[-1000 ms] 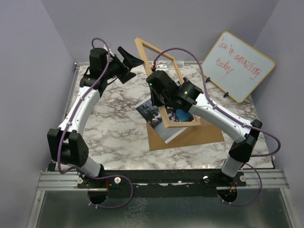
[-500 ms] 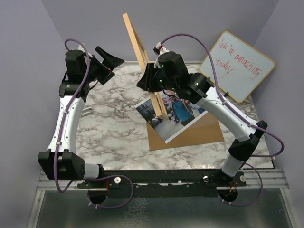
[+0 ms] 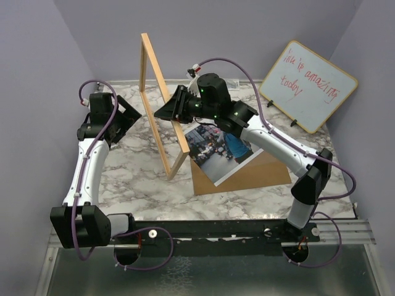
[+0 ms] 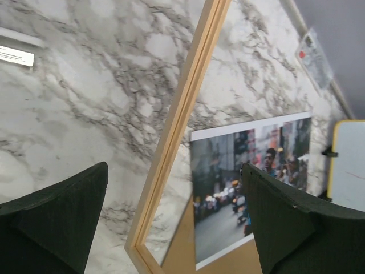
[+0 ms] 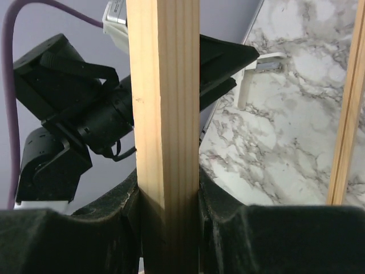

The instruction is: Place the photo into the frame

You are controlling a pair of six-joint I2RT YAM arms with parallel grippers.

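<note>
And the frame (image 3: 154, 105) is up on edge. It stands nearly upright over the left-centre of the marble worktop (image 3: 136, 179), one corner high in the air and the opposite corner down low by the marble (whether it actually touches, I cannot tell). The right gripper (image 3: 176, 110) has it, clenched on one wooden rail. In the right wrist view that rail (image 5: 162, 114) runs straight up between the two dark fingers (image 5: 114, 214), pressed on both sides.

Over on the left, the left gripper (image 3: 129, 114) is spread wide, holding nothing, and sits beside the frame on its left. Its wrist camera looks out between its fingers (image 4: 57, 222) at the frame's pale rail (image 4: 182, 120), which crosses the view on a slant and is clear of both of them.

The photo (image 3: 219, 148) is not in the frame. It lies flat and face up at the middle of the worktop, just to the right of the raised frame, street scene and white border showing. Most of it rests on the brown backing board (image 3: 265, 172), with its far corner out over the marble. A whiteboard (image 3: 310, 86) with red writing leans at the far right.
</note>
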